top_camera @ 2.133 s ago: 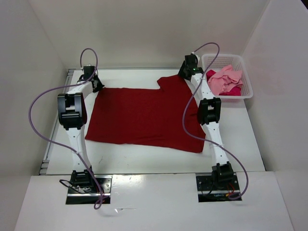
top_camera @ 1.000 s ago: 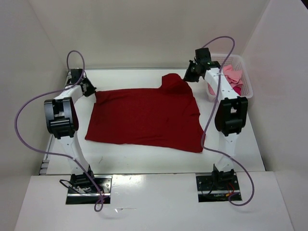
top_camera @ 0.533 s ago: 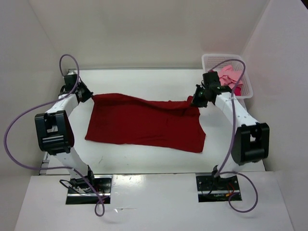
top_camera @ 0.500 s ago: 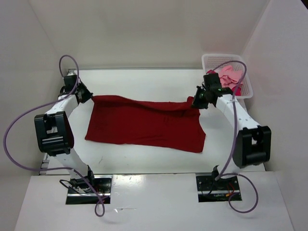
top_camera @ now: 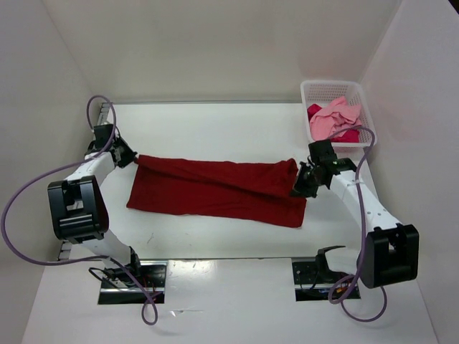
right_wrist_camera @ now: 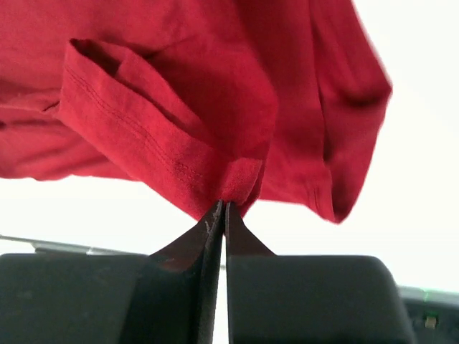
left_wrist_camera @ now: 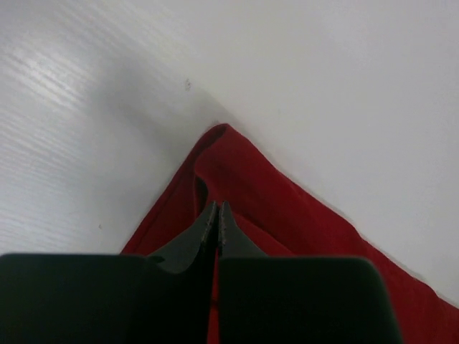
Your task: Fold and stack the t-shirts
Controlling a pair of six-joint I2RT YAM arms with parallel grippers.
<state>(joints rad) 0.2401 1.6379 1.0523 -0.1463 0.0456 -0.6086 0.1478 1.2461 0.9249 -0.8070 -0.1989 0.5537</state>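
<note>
Top view: dark red t-shirt point(top_camera: 215, 192) lies on the table point(top_camera: 215, 129) mid-frame as a long band. Long axis runs left-right, with the right end sitting slightly lower in frame. Left gripper point(top_camera: 128, 157) is at the band's upper-left corner, right gripper point(top_camera: 298, 189) at its right end, and the upper layer spans between them. Grip state is unreadable from up there. Left wrist cam settles it: fingers point(left_wrist_camera: 208, 228) are pressed together on the cloth just behind a pointed corner that aims toward the top of the frame. Right wrist cam: jaws pinch a bunched hem with visible stitching at bottom centre, and the rest of the shirt fills the upper frame. Only the top view shows the white basket point(top_camera: 333, 83) in the upper right, holding the light pink shirt point(top_camera: 331, 118) over the crimson-pink shirt point(top_camera: 351, 135), well apart from the red one.
</note>
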